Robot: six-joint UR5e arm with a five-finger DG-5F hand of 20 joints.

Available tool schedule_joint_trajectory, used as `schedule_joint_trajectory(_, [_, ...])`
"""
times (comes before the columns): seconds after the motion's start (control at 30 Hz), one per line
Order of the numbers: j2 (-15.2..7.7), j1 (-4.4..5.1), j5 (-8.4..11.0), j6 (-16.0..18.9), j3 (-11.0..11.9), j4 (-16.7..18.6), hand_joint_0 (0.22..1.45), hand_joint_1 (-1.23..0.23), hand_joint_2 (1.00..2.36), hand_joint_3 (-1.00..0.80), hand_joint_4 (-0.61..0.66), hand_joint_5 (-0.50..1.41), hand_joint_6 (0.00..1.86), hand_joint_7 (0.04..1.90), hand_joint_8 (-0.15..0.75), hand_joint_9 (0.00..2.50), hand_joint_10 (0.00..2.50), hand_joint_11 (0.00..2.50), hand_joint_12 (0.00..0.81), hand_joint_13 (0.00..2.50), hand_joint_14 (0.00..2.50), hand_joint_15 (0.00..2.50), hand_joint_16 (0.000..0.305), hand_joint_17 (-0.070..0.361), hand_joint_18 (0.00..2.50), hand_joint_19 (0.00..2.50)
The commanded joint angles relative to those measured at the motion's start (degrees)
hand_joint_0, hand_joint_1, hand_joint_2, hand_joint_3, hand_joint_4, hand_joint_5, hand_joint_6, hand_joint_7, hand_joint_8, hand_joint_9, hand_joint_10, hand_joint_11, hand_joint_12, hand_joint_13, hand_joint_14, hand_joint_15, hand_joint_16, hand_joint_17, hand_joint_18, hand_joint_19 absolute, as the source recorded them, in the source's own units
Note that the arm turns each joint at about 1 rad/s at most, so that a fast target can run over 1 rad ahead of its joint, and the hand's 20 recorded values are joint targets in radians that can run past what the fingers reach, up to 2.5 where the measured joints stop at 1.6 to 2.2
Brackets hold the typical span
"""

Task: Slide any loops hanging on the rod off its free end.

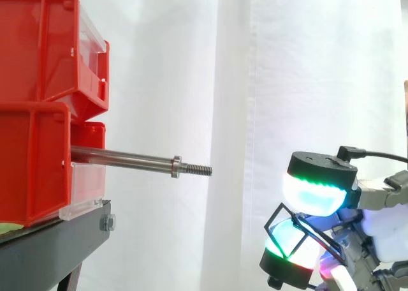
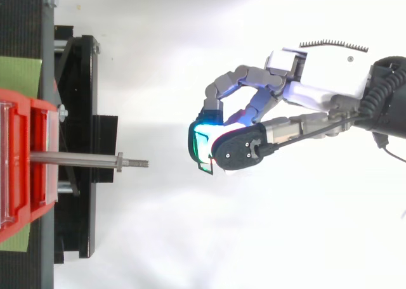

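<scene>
Red bins (image 1: 38, 112) sit on black stand (image 1: 57, 240) at left. Rod (image 1: 121, 157) projects from lower bin; shaft is bare, no loops on it up to threaded free end (image 1: 199, 170). Black wire loop (image 1: 274, 215) is well clear of rod, to the right & lower, pinched between glowing pads of hand (image 2: 317, 80), fingers curled. Risk: thin wire, shallow pinch; loop may slip & drop if grip eases early.
</scene>
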Motion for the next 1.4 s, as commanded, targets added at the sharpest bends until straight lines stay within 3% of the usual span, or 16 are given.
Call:
schedule_joint_trajectory(0.0, [0.0,0.09,-0.03,0.59,0.09,-0.22,0.6,-0.6,1.01,-0.37,0.08,-0.06,0.77,1.08,0.26,1.22,0.02,0.41,0.315,0.95,0.01,0.29,0.044,0.098,0.96,0.61])
schedule_joint_trajectory(0.37, [0.0,0.44,0.06,0.68,0.18,-0.3,0.6,-0.77,1.02,-0.23,0.09,-0.11,0.86,1.13,0.271,1.17,0.02,0.48,0.327,0.92,0.01,0.29,0.045,0.101,0.95,0.58])
schedule_joint_trajectory(0.4, [0.0,0.44,0.14,0.68,0.18,-0.3,0.59,-0.79,1.02,-0.16,0.07,-0.1,0.89,1.05,0.28,1.19,0.02,0.48,0.335,0.95,0.01,0.29,0.047,0.107,0.99,0.56])
schedule_joint_trajectory(0.53, [0.0,0.53,0.32,1.38,0.18,-0.74,0.57,-0.73,1.0,-0.1,-0.07,-0.06,0.87,1.05,0.29,1.3,0.01,0.35,0.372,1.06,0.01,0.26,0.06,0.135,1.13,0.55])
schedule_joint_trajectory(0.6, [0.0,0.62,0.32,1.55,0.18,-1.1,0.5,-0.58,1.3,-0.19,-0.08,-0.05,0.84,1.0,0.283,1.3,0.01,0.22,0.375,1.05,0.01,0.22,0.063,0.142,1.16,0.53])
schedule_joint_trajectory(0.63, [0.0,0.62,0.32,1.64,0.18,-1.27,0.5,-0.52,1.33,-0.2,-0.06,-0.05,0.82,1.0,0.277,1.28,0.01,0.18,0.371,1.05,0.01,0.21,0.063,0.141,1.16,0.53])
schedule_joint_trajectory(0.83, [0.0,0.71,0.32,1.73,0.18,-1.45,0.56,-0.54,1.14,-0.17,0.06,-0.02,0.68,1.2,0.282,1.25,0.01,0.18,0.37,1.02,0.01,0.22,0.061,0.137,1.13,0.54])
schedule_joint_trajectory(0.87, [0.0,0.71,0.32,1.73,0.18,-1.45,0.6,-0.57,1.0,-0.13,0.09,-0.01,0.63,1.28,0.281,1.24,0.01,0.18,0.365,1.01,0.01,0.23,0.059,0.133,1.1,0.56])
schedule_joint_trajectory(1.0, [0.0,0.62,0.32,1.64,0.53,-1.45,0.66,-0.59,1.02,-0.25,0.16,-0.03,0.51,1.42,0.258,1.06,0.01,0.27,0.31,0.93,0.01,0.28,0.044,0.098,0.94,0.6])
schedule_joint_trajectory(1.23, [1.41,0.36,0.41,1.03,0.79,-2.77,0.65,-0.62,1.02,-0.23,0.15,-0.06,0.53,1.32,0.253,1.01,0.01,0.35,0.315,0.91,0.01,0.3,0.044,0.099,0.93,0.6])
schedule_joint_trajectory(1.37, [1.84,0.18,0.32,1.03,0.88,-3.47,0.63,-0.73,1.02,-0.21,0.15,-0.12,0.65,1.08,0.253,0.96,0.02,0.4,0.327,0.88,0.01,0.31,0.046,0.102,0.91,0.59])
